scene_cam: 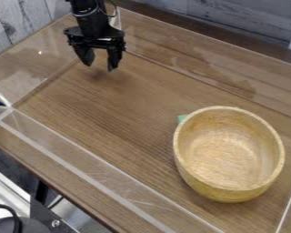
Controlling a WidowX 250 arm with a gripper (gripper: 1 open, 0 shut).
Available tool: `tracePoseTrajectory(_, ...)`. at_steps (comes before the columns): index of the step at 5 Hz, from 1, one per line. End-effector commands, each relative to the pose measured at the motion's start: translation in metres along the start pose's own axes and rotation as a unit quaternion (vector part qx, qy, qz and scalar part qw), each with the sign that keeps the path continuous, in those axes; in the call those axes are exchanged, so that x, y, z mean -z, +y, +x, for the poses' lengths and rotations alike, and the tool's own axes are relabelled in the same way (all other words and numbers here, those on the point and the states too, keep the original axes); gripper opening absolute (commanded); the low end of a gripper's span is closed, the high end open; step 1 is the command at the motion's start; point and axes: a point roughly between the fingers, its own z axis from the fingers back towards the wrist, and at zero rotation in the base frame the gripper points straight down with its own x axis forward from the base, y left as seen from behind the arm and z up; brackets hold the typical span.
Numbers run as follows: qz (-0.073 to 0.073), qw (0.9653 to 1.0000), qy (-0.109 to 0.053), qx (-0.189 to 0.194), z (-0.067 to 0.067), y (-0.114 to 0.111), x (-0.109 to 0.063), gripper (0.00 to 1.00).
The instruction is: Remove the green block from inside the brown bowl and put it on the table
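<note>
The brown bowl (229,151) sits at the right of the table (99,118), and its inside shows only bare wood grain. A tiny green block (182,116) lies on the tabletop just outside the bowl's upper-left rim; whether it touches the bowl I cannot tell. My gripper (98,62) hangs far off at the top left, pointing steeply down over the table. Its black fingers (85,58) stand open with nothing between them.
Low clear acrylic walls (63,150) edge the tabletop along the front, left and back. A white plank wall (21,23) stands behind the top left corner. Dark cables (5,218) lie below the table's front edge.
</note>
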Motion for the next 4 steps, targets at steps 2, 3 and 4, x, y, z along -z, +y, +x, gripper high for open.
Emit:
tracePoseTrajectory(2,0.006,0.9997,-0.013,-0.019,0.022,-0.005,-0.014,1.0)
tracePoseTrajectory(3,0.013,0.9995,-0.012,-0.026,0.022,-0.004,-0.02,1.0)
tracePoseTrajectory(4,0.019,0.9992,-0.011,-0.033,0.021,-0.005,-0.026,1.0)
